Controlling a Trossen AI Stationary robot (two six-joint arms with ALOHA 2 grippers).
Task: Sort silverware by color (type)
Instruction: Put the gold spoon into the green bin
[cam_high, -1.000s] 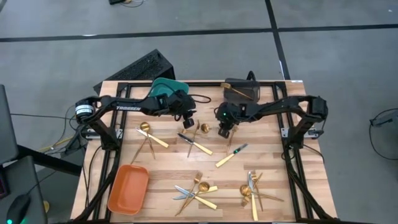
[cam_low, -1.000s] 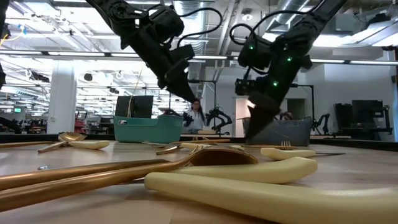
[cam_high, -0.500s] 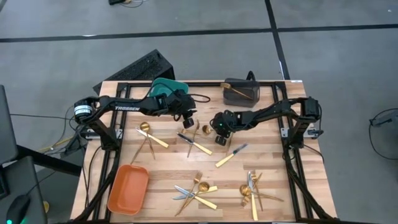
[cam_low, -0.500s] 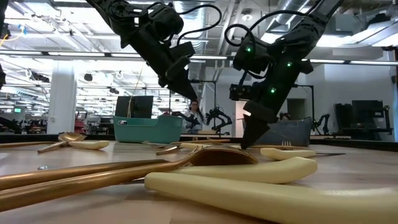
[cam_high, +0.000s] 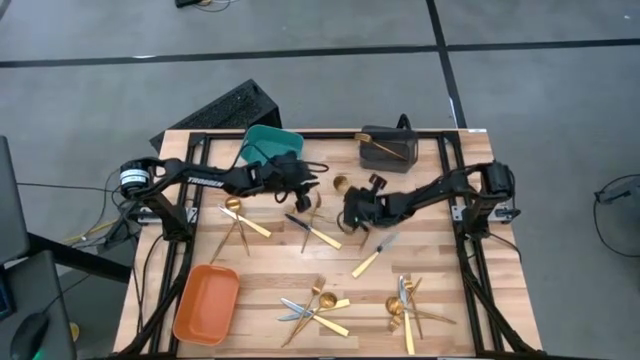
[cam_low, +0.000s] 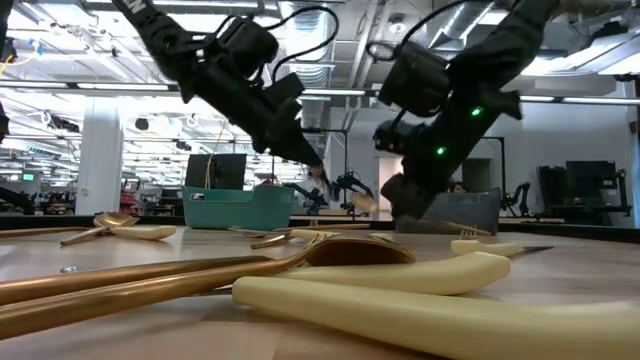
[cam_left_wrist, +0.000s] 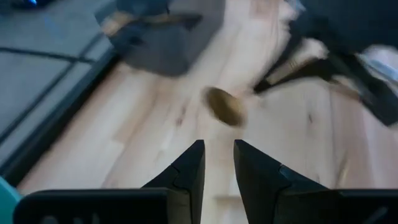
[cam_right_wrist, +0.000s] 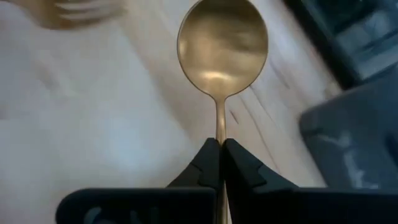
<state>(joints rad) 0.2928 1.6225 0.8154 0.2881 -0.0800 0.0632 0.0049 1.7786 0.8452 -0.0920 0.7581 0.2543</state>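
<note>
1. A gold spoon (cam_right_wrist: 222, 46) is pinched by its thin handle between the fingers of the right end effector (cam_right_wrist: 221, 149), which is clamped tight on it; the bowl sticks straight out ahead of the fingertips.
2. In the high view, that spoon (cam_high: 340, 185) is seen just above centre of the desk (cam_high: 260, 270), its long axis running from the right end effector (cam_high: 352, 203) up-left, bowl end leading.
3. The left end effector (cam_left_wrist: 217, 163) is seen with its fingers slightly apart and nothing between them, parked near the teal bin (cam_high: 268, 144).
4. White lettering is visible on the left arm but can't be read for certain.
5. The rest of the silverware (cam_high: 318, 305) is scattered in clusters across the middle and lower half of the desk, with a gold fork on the dark grey bin at the back.
</note>
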